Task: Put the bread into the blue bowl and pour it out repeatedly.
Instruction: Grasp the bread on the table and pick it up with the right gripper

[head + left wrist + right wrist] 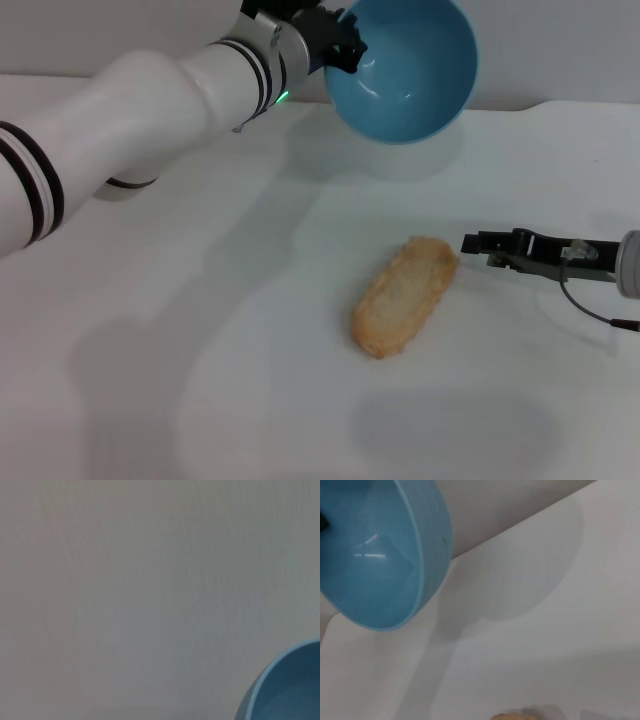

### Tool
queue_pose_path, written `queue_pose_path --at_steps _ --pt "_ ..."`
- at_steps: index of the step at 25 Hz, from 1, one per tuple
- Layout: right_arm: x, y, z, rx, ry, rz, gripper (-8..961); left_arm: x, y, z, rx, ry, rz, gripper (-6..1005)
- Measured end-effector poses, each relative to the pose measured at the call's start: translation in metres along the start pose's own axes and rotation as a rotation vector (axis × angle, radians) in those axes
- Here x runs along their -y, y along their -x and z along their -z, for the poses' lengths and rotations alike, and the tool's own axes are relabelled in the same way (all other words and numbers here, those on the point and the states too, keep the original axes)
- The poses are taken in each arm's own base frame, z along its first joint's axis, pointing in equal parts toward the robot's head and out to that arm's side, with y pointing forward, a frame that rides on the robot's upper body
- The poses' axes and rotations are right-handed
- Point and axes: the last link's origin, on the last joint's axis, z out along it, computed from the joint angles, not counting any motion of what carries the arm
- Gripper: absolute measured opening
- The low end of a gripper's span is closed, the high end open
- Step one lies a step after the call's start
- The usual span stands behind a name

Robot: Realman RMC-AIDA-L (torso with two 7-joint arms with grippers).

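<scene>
Head view showed one bread point(405, 296) lying flat on the white table point(200, 330), roughly at five o'clock from the centre of the scene, its long axis running from seven toward one o'clock and its plain tan underside facing up. One blue bowl point(405, 68) was held off the table at about twelve o'clock, tipped so its glossy, empty inside faced the camera; the left gripper point(338, 42) was clamped on the bowl's rim at the nine o'clock side. The right gripper point(476, 246) lay low over the table at three o'clock, its tips just beside the loaf's upper end but apparently not touching it; whether its fingers were parted or together I could not tell. Left wrist view caught only a sliver of the bowl's rim point(285, 690) against bare wall, and right wrist view showed the tilted bowl point(380, 555) with a sliver of the loaf point(512, 716) at the frame's edge. Judging by looks, the loaf would be light and somewhat soft, with a textured crust that should not slip; pinching it across its narrow width near the middle seemed safest, and gently, so it would not dent. The bowl looked rigid and smooth, so a rim grip could slide if loosened.
</scene>
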Motion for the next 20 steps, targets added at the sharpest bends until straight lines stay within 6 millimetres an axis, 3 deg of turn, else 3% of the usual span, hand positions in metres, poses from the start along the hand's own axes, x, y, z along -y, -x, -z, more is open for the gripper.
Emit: queue_pose_path --at_steps 20 --pt "-0.018 -0.009 -0.03 -0.052 -0.01 0.024 573 -0.003 0.003 0.0 0.006 0.004 0.004 -1"
